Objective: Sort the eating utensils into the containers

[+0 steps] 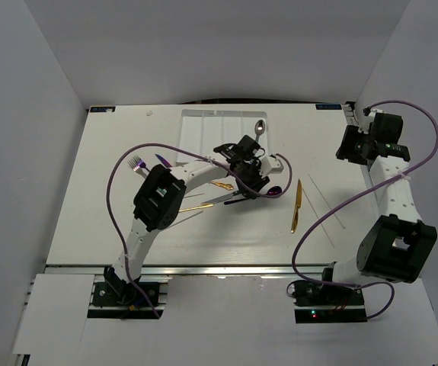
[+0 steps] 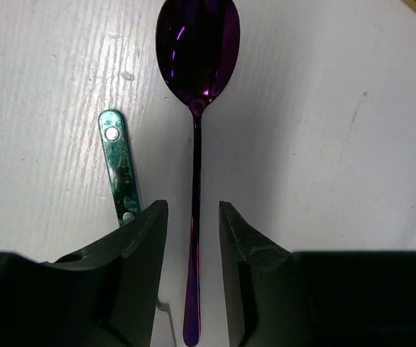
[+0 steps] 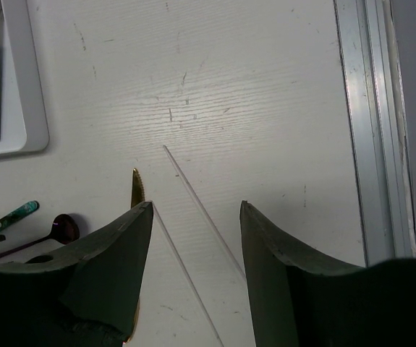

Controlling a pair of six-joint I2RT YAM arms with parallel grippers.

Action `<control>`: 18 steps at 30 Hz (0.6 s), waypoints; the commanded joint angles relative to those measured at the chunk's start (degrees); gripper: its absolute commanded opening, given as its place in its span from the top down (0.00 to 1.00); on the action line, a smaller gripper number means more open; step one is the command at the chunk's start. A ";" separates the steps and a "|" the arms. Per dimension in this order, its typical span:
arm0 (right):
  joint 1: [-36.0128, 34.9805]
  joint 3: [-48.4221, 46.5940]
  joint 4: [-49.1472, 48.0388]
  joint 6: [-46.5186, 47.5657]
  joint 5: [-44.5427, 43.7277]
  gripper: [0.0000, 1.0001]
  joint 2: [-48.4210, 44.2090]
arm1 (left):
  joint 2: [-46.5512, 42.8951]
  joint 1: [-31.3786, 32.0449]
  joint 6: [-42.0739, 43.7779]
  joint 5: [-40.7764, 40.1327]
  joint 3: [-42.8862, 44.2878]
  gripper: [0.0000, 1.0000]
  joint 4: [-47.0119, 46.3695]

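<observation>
Purple spoon (image 2: 195,173) lies flat on the table (image 2: 323,144), short of the white tray (image 1: 203,122), its stem between the fingers of the left gripper (image 2: 192,217), which stand narrow but clear of it. Closing squarely and low should stop the thin stem skidding. It is iridescent and glossy-bowled, with a teal handle (image 2: 118,163) just beside it. Right gripper (image 3: 193,217) gapes wide, empty.
</observation>
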State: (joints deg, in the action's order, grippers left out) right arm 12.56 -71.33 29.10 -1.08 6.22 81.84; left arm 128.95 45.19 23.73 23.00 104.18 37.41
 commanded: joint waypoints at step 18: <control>3.70 0.58 0.25 0.82 3.10 0.45 -1.25 | 5.52 3.50 0.44 -2.17 -0.38 0.72 -0.93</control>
State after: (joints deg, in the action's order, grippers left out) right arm 15.64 -71.33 29.91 -0.97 8.34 81.84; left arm 131.87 46.78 23.57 22.59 104.71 35.59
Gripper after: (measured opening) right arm 0.548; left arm 0.287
